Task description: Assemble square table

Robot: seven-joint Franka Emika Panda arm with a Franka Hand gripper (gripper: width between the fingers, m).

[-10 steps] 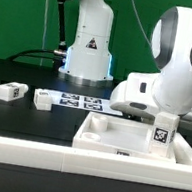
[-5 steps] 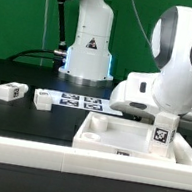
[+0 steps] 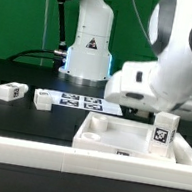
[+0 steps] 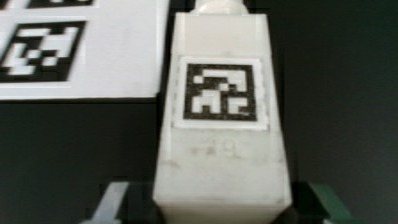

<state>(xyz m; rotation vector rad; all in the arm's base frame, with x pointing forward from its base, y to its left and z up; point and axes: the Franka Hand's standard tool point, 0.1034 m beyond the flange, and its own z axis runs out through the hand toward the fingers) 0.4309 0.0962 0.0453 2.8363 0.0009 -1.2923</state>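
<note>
Closest to the exterior camera, a long white rail (image 3: 33,157) runs across the whole front. Just behind it the tabletop (image 3: 103,134), a white square tray with a raised rim, lies flat on the black table (image 3: 20,115) toward the exterior view's right. An upright leg (image 3: 162,133) with a black-and-white tag facing the camera stands at the tray's right part; I cannot tell whether it stands inside the rim or just behind it.

Farther back, toward the exterior view's left, two more legs lie on the table: the left leg (image 3: 10,92) and, near it, the second leg (image 3: 43,99). Just beyond the second leg, the marker board (image 3: 80,102) lies flat.

Above the tray's far side, the arm (image 3: 175,67) fills the upper right with its bulky white body and shows its gripper low down in this view. At the back stands the base (image 3: 90,42), before a green wall.

From the wrist, the gripper (image 4: 217,205) has a held leg (image 4: 222,110) between its dark fingers (image 4: 118,200). The jaws pinch this leg by its two long sides at the end nearest the camera. Its tagged face looks up at the lens. It stretches away over the black table, with the marker board (image 4: 45,50) close beside its far half.
</note>
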